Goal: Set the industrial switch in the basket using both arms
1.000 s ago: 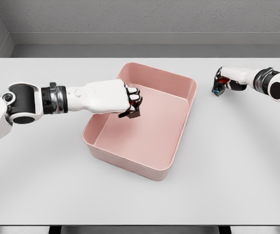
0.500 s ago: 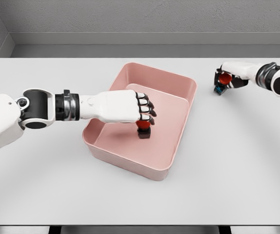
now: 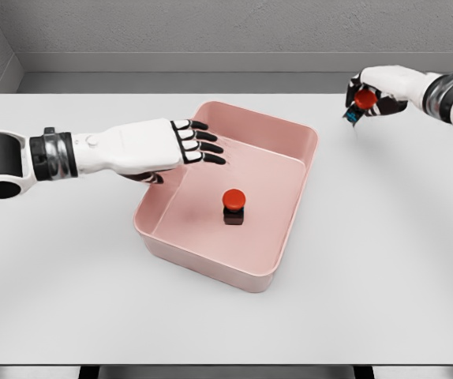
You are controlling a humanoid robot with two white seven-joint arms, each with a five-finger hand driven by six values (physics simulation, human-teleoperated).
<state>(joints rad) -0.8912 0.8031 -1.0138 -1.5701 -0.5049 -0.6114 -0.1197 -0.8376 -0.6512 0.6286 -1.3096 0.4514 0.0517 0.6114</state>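
One industrial switch (image 3: 233,206), a dark block with a red round button, stands upright on the floor of the pink basket (image 3: 211,264). My left hand (image 3: 185,145) hovers over the basket's left rim with its fingers spread, holding nothing. At the far right my right hand (image 3: 371,97) is lifted above the table, curled around a second switch (image 3: 360,102) with a red button and a dark body with a bit of blue showing.
The basket sits at the middle of a wide white table (image 3: 384,260). A grey wall runs behind the table's far edge.
My left hand let go of the first switch inside the basket, opened, and drew back to the left and up. My right hand lifted its switch off the table.
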